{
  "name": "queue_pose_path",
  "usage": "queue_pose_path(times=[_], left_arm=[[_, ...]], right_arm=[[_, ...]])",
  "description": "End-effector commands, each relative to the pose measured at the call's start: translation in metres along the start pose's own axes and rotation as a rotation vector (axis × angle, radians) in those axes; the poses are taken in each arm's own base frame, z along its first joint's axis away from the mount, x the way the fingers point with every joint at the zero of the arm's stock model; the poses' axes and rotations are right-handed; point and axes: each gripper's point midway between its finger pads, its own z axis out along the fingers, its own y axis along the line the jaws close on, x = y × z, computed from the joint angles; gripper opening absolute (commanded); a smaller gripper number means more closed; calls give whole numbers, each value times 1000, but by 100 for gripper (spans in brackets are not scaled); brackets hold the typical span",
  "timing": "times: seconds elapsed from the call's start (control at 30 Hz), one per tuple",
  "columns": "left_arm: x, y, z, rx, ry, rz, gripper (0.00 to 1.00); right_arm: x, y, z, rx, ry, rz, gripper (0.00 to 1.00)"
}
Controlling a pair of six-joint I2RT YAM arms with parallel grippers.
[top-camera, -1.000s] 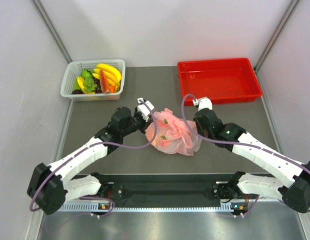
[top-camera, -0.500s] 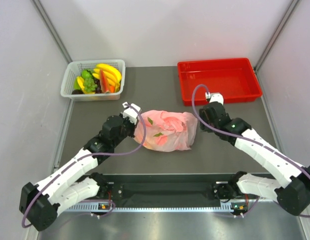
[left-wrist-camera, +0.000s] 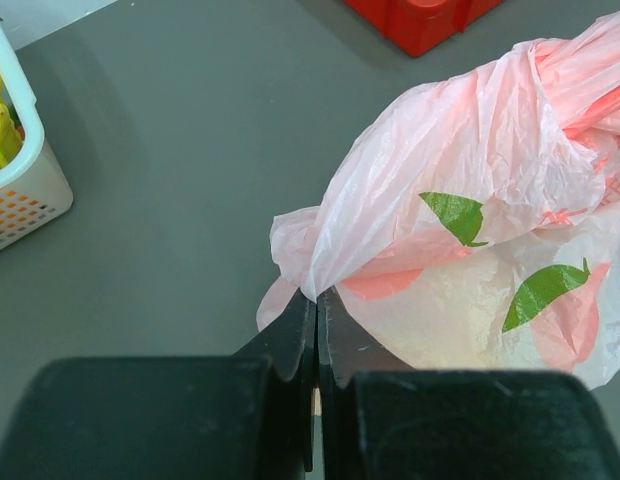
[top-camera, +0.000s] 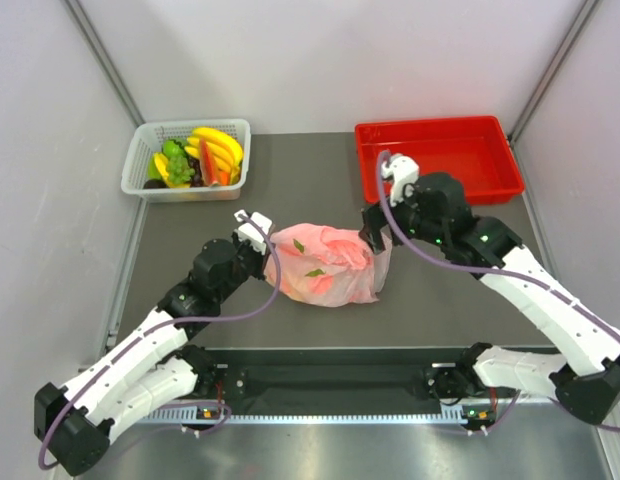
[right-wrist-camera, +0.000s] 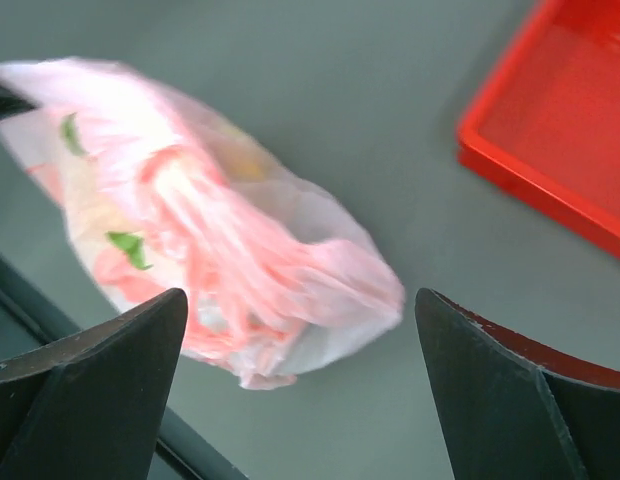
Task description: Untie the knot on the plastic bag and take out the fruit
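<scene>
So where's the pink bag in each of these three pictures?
Top external: bag at the centre of the picture.
Left wrist: bag in the right half, its corner pinched in the shut left gripper.
Right wrist: bag left of centre, blurred.
Shared landmark: red tray, at top right, top edge, right edge.

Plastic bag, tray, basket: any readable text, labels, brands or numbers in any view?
No readable text in any view.
plastic bag: only printed green leaves and pink fruit shapes, no letters that can be made out.
red tray: no label or marking visible.
white basket: no label or marking visible.
</scene>
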Motion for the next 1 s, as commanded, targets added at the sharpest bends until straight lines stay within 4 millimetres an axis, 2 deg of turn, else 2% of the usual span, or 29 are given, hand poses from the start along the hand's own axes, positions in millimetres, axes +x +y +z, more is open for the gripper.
queue_pose_path(times=[0.0, 0.07, 0.27, 0.37, 0.4, 0.43, 0.5, 0.53, 0.57, 0.6, 0.63, 0.73, 0.77, 0.87, 0.97], left_arm=[[-21, -2, -3, 10, -80, -20, 0], [-22, -2, -3, 11, -81, -18, 0], [-33, -1, -7, 13, -111, -16, 0], [-37, -1, -9, 11, -121, -15, 0], [-37, 0, -10, 6, -123, -14, 0], [-37, 2, -11, 0, -121, -11, 0], [-37, 4, -13, -10, -123, -8, 0], [-37, 6, -14, -23, -121, -7, 0], [-37, 8, -16, -33, -122, -8, 0], [-39, 10, -18, -44, -132, -11, 0], [-40, 12, -20, -55, -136, -10, 0], [-50, 20, -27, -92, -159, -2, 0], [-53, 24, -32, -110, -164, -2, 0], [-75, 29, -42, -130, -200, 4, 0], [-101, 31, -55, -131, -255, 13, 0]], right_arm=[[-8, 38, 9, -130, 16, -136, 96], [-8, 51, 15, -149, 25, -164, 96], [4, 64, 45, -150, 96, -171, 90], [5, 41, 61, -3, 119, -135, 62], [2, 36, 62, 21, 114, -119, 40], [1, 28, 62, 50, 112, -99, 30], [-6, 15, 60, 108, 79, -51, 16], [-5, 7, 59, 139, 73, -20, 13], [-11, -5, 52, 194, 37, 2, 9], [-12, -14, 48, 232, 24, 24, 0], [-13, -23, 43, 267, 10, 47, 0], [0, -69, 24, 446, -7, 197, 0], [-1, -81, 10, 502, -35, 237, 0], [23, -109, -11, 607, -33, 367, 0], [55, -118, -16, 649, 6, 439, 2]])
